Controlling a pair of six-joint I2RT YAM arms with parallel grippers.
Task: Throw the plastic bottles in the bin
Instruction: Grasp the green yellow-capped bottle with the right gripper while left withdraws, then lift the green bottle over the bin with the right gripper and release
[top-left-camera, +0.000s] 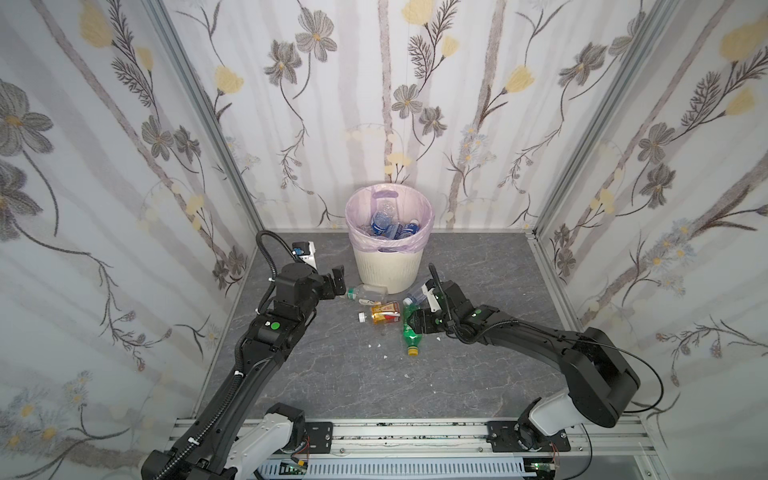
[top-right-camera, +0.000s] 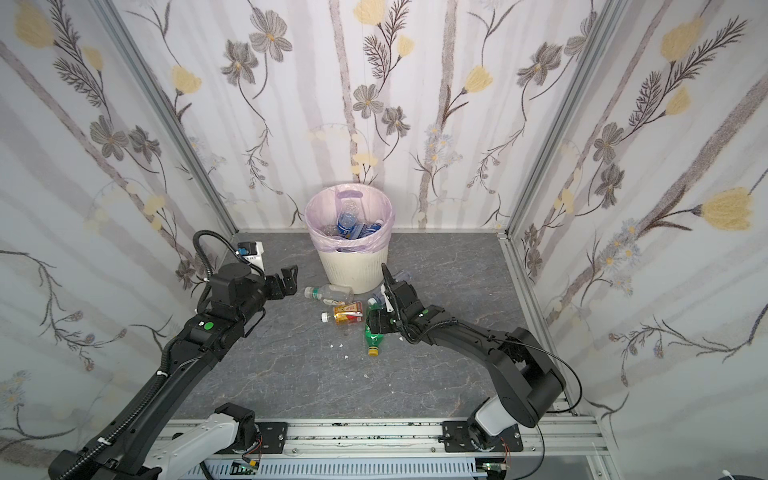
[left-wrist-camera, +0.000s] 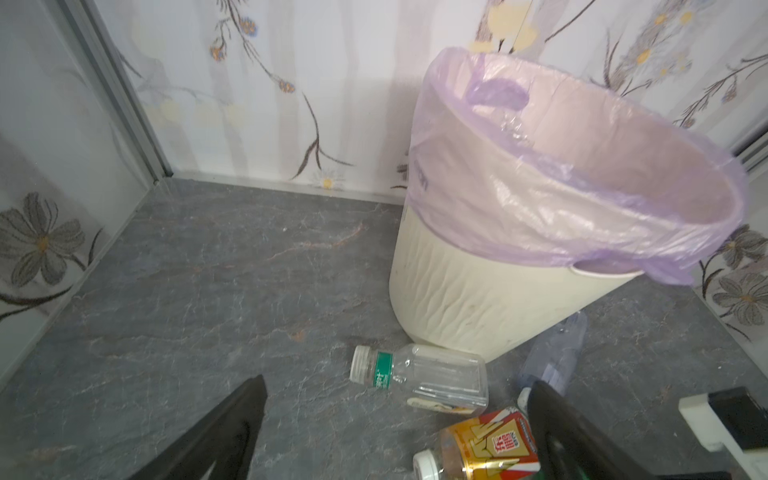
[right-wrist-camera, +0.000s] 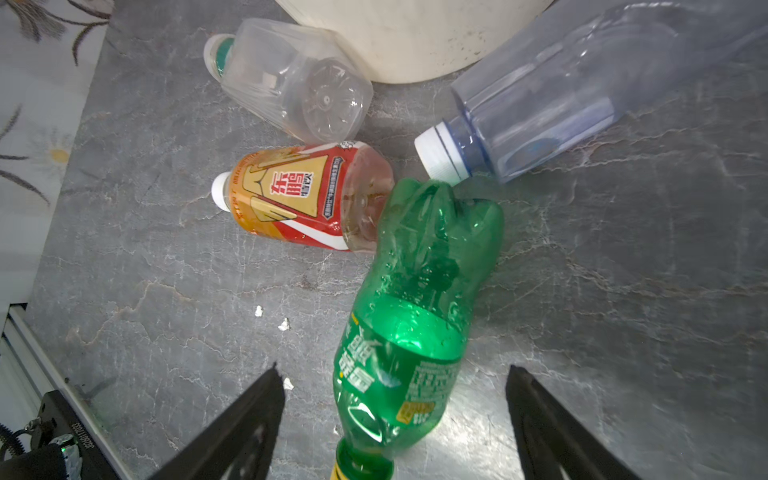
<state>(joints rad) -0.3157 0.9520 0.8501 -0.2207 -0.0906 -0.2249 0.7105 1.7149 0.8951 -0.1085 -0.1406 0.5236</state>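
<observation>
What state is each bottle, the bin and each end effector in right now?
Bin: upright, lined, holding several bottles.
Green bottle: lying down, capped, not gripped.
Red-labelled bottle: lying down, capped.
Green-banded clear bottle: lying down, capped.
Bluish bottle: lying down, capped.
Left end effector: open, empty.
Right end effector: open, straddling green bottle.

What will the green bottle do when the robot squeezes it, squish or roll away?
Probably squish a bit: the green bottle looks thin and dented. It seems empty, so likely light. Lying on its round side, it might roll if nudged sideways.
</observation>
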